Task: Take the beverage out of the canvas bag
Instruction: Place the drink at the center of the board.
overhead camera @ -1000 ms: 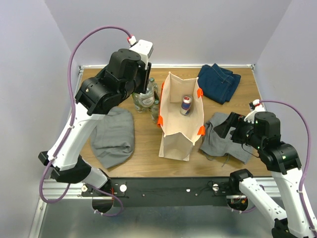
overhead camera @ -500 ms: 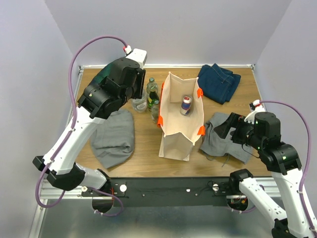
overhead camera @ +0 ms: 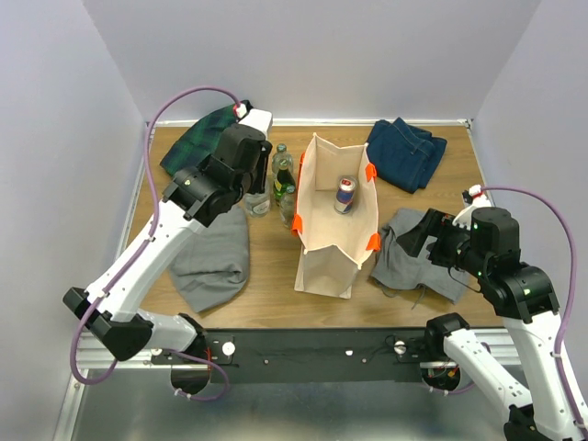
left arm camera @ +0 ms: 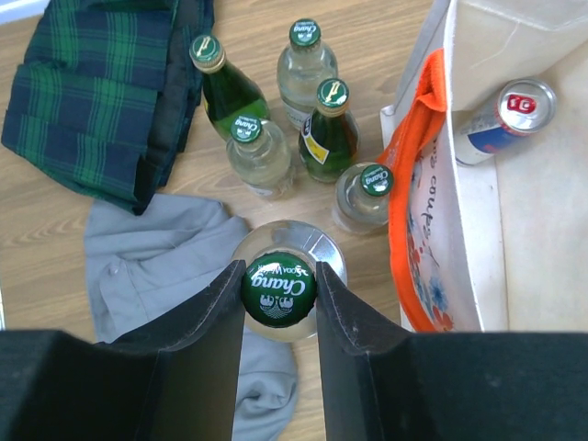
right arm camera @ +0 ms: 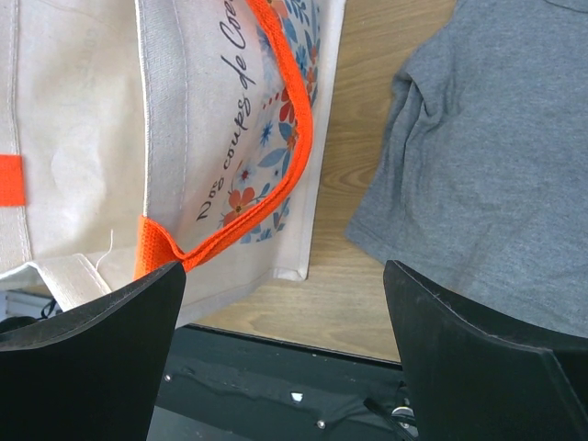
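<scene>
Left of the bag (overhead camera: 326,262), your left gripper (left arm camera: 279,276) clamps a bottle (left arm camera: 279,287) beside five others (left arm camera: 260,156). One can (overhead camera: 344,195) waits inside. Your right gripper (right arm camera: 283,271) hangs with jaws apart.

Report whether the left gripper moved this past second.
Yes. Seen from above, the left gripper drew toward the near edge, slightly away from the canvas bag.

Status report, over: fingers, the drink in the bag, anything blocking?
Left fingers shut on clear bottle, outside canvas bag. Right fingers open, empty. Can inside bag, mouth unobstructed.
</scene>
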